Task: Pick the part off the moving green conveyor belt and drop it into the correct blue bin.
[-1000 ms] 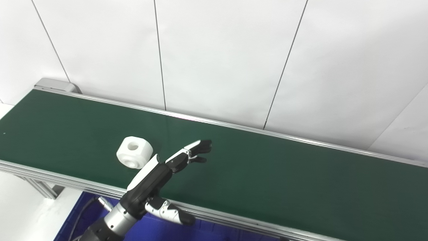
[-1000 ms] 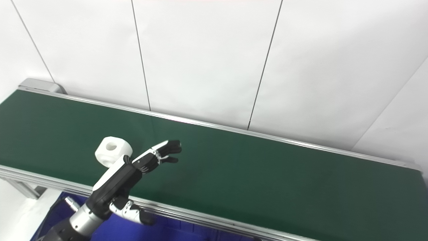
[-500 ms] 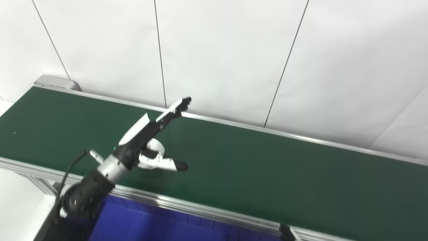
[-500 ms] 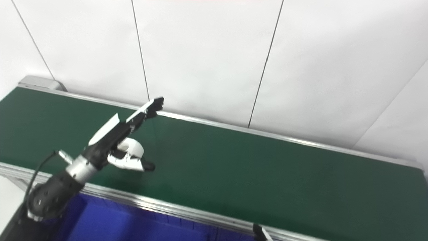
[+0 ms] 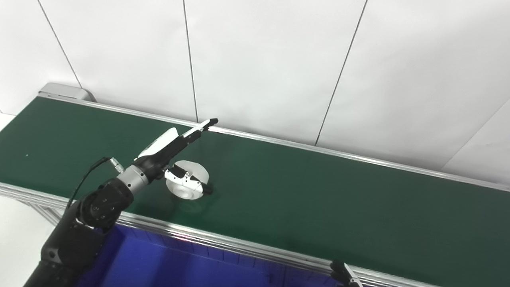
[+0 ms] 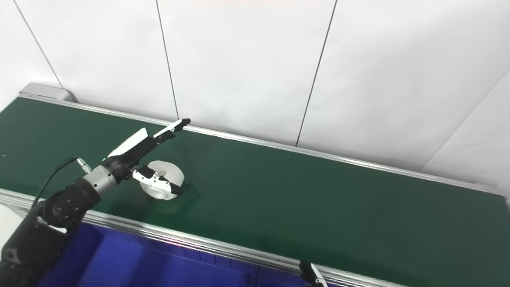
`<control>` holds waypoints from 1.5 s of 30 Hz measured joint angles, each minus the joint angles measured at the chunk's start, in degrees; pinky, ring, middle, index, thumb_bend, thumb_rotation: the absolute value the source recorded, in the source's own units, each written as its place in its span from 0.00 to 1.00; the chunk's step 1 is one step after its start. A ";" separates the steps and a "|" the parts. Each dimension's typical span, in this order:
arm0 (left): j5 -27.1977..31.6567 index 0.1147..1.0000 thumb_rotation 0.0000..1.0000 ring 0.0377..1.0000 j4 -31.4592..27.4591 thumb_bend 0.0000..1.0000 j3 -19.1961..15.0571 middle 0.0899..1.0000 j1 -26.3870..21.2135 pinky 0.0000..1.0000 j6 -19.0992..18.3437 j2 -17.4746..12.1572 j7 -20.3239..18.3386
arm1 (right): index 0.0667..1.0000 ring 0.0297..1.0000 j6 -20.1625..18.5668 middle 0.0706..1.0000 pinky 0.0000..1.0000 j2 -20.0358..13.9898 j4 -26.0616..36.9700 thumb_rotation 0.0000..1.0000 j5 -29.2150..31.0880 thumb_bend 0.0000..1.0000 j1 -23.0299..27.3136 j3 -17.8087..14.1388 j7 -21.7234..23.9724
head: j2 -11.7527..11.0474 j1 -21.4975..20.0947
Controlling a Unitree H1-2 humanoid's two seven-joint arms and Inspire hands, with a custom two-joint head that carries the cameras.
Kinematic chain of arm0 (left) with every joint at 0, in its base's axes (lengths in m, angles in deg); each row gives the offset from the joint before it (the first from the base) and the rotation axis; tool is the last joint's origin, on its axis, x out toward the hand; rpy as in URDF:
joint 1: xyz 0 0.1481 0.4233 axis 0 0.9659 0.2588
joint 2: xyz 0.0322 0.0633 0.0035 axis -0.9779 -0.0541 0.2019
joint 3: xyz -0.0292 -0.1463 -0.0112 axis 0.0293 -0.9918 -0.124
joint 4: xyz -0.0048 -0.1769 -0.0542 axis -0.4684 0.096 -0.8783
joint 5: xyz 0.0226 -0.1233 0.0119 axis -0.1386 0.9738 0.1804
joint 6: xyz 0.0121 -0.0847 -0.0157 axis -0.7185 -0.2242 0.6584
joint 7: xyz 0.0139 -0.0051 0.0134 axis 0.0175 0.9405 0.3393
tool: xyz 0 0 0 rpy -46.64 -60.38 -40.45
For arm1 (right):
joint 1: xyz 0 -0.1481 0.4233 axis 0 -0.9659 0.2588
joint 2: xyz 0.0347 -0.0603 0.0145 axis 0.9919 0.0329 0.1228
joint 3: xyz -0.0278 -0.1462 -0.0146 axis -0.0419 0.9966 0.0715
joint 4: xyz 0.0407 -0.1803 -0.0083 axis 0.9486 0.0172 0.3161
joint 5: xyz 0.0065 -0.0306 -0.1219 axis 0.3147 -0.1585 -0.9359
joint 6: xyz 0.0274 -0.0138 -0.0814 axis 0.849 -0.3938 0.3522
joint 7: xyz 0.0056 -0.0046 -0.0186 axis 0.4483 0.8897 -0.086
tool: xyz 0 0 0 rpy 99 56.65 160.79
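1. Nearest, below the belt's front rail, the blue bin [image 5: 167,263] fills the bottom edge. The left eye view shows more of the dark left arm beside the bin, while both views show about as much of the bin's interior.
2. The right hand's fingertips show over the front rail at the lower right.
3. The left hand [image 5: 177,159] reaches over the green conveyor belt [image 5: 318,199], fingers [image 5: 201,126] stretched straight toward the far rail and thumb [image 5: 187,183] spread low, so the hand is wide apart and grips nothing.
4. The white part [image 5: 195,179], a chunky ring with a central hole, lies on the belt just under the hand. The thumb crosses its front; whether they touch cannot be told. Its hole faces toward the near-left, with the axis tilted rather than upright.
5. To the right the belt runs bare and wide between its two aluminium rails.
6. Farthest is the white panelled wall [image 5: 271,59]. The right hand is mostly out of view.
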 measured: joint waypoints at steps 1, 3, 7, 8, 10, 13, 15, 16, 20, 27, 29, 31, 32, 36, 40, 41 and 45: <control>-0.87 0.98 0.19 0.96 0.52 0.82 0.37 1.00 -0.19 0.88 0.20 -0.04 0.02 | 0.91 0.87 0.02 0.89 0.82 0.00 0.00 0.75 0.06 0.66 -0.07 0.01 0.00 | 0.00 0.09; -2.12 0.98 0.18 0.97 0.72 0.84 1.17 1.00 -0.29 0.88 0.21 -0.05 0.01 | 0.91 0.87 0.04 0.89 0.82 0.01 0.00 0.75 0.39 0.67 -0.19 0.02 -0.01 | 0.00 0.18; -4.35 0.96 0.15 0.97 0.86 0.88 2.19 1.00 -0.35 0.88 -0.20 -0.08 -0.05 | 0.91 0.87 0.06 0.89 0.82 0.00 0.01 0.75 0.50 0.66 -0.32 0.01 -0.01 | 0.00 0.26; -4.96 0.96 0.15 0.97 1.07 0.89 2.47 1.00 -0.40 0.88 -0.18 -0.08 -0.05 | 0.91 0.87 0.07 0.89 0.82 -0.01 0.01 0.75 0.50 0.66 -0.36 0.01 -0.02 | 0.00 0.26; -6.14 0.96 0.13 0.99 2.16 0.92 3.11 1.00 -0.57 0.92 -0.16 -0.10 -0.05 | 0.91 0.87 0.14 0.89 0.82 -0.01 0.01 0.75 0.49 0.67 -0.38 0.02 -0.03 | 0.09 0.26; -7.56 0.95 0.10 0.99 3.35 0.93 4.58 1.00 -0.61 0.95 -0.16 -0.57 -0.13 | 0.91 0.87 0.21 0.89 0.83 -0.01 0.01 0.75 0.50 0.67 -0.40 0.00 -0.05 | 0.09 0.26; -8.08 0.94 0.09 0.98 4.10 0.95 5.12 0.99 -0.63 0.93 -0.12 -0.68 -0.14 | 0.91 0.87 0.20 0.89 0.83 -0.01 0.01 0.75 0.65 0.66 -0.40 -0.01 -0.05 | 0.17 0.26; -8.13 0.92 0.06 0.94 4.58 0.94 5.39 0.97 -0.64 0.86 -0.08 -0.73 -0.15 | 0.91 0.87 0.21 0.89 0.83 -0.01 0.02 0.75 0.82 0.66 -0.40 -0.01 -0.05 | 0.18 0.26; -7.92 0.79 0.00 0.82 6.39 0.85 6.24 0.82 -0.59 0.72 2.50 -0.52 0.21 | 0.91 0.87 0.21 0.89 0.83 -0.03 0.31 0.75 0.99 0.66 -0.47 -0.04 -0.05 | 0.35 0.26; -8.63 0.45 0.00 0.51 10.27 0.53 7.14 0.50 -0.46 0.51 8.28 2.12 7.17 | 0.91 0.88 0.22 0.89 0.83 -0.06 0.68 0.74 1.26 0.66 -0.50 -0.09 -0.05 | 0.35 0.18; -8.61 0.45 0.00 0.42 11.11 0.50 7.56 0.46 -0.38 0.46 8.91 2.92 9.25 | 0.90 0.87 0.22 0.89 0.83 -0.03 0.68 0.74 1.32 0.66 -0.50 -0.13 -0.07 | 0.53 0.26; -8.61 0.46 0.00 0.40 11.39 0.50 7.66 0.45 -0.27 0.44 9.01 3.54 10.53 | 0.90 0.87 0.23 0.89 0.83 -0.03 0.68 0.75 1.22 0.66 -0.51 -0.14 -0.09 | 0.53 0.35; -8.60 0.45 0.00 0.40 11.42 0.50 7.65 0.45 -0.15 0.44 9.01 3.83 11.14 | 0.90 0.87 0.24 0.89 0.82 -0.04 0.68 0.76 1.22 0.66 -0.51 -0.15 -0.10 | 0.53 0.35; -8.55 0.44 0.00 0.41 11.01 0.50 6.91 0.46 0.80 0.44 8.94 4.68 12.72 | 0.91 0.87 0.25 0.89 0.83 -0.03 0.70 0.75 1.06 0.66 -0.52 -0.15 -0.10 | 0.70 0.18; -8.56 0.45 0.00 0.40 10.44 0.50 6.12 0.45 1.96 0.44 8.86 5.32 13.97 | 0.91 0.87 0.25 0.89 0.83 -0.03 0.95 0.75 1.29 0.66 -0.68 -0.11 -0.09 | 1.49 -0.52; -8.55 0.44 0.00 0.41 10.43 0.50 6.00 0.45 2.11 0.44 8.87 5.41 14.33 | 0.91 0.88 0.25 0.89 0.84 -0.02 1.09 0.75 1.35 0.66 -0.68 -0.10 -0.09 | 1.49 -0.53; -7.13 0.44 0.00 0.41 7.83 0.50 5.40 0.45 3.51 0.44 8.85 5.31 14.46 | 0.91 0.88 0.16 0.89 0.84 0.10 2.59 0.76 1.21 0.67 -1.06 0.00 -0.04 | 3.59 -3.68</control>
